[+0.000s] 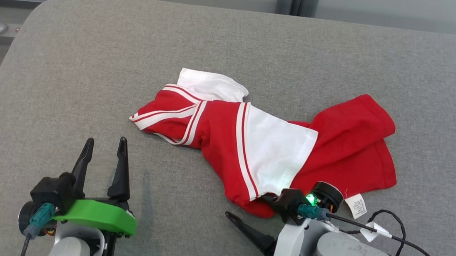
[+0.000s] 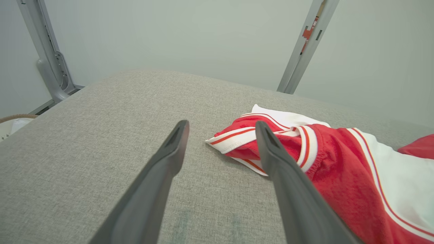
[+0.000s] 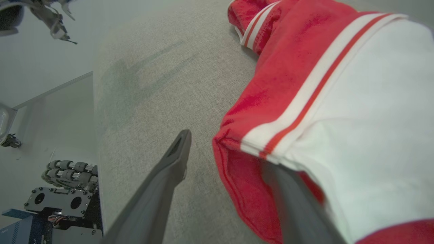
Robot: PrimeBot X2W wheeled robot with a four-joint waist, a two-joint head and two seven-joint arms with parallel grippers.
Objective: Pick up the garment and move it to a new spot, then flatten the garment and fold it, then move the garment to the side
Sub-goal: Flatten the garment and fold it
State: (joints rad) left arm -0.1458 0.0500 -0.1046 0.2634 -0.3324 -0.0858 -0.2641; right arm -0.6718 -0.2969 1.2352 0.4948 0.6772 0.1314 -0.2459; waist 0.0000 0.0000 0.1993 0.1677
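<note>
Grey fabric table (image 1: 70, 67) is filling the scene. Your left gripper (image 1: 104, 147) is sitting at the lower left, fingers spread wide, holding nothing. Red-and-white garment (image 1: 218, 144) is lying crumpled mid-table, just right of it. Your right gripper (image 3: 228, 152) is standing open at the garment's near hem, one finger over bare table, the other blurring against the cloth.

The garment (image 1: 251, 147) is soft matt knit cloth; the table (image 1: 91, 69) wears rough woven fabric; the fingers (image 1: 121, 172) of the left gripper (image 1: 106, 140) look matt plastic.
</note>
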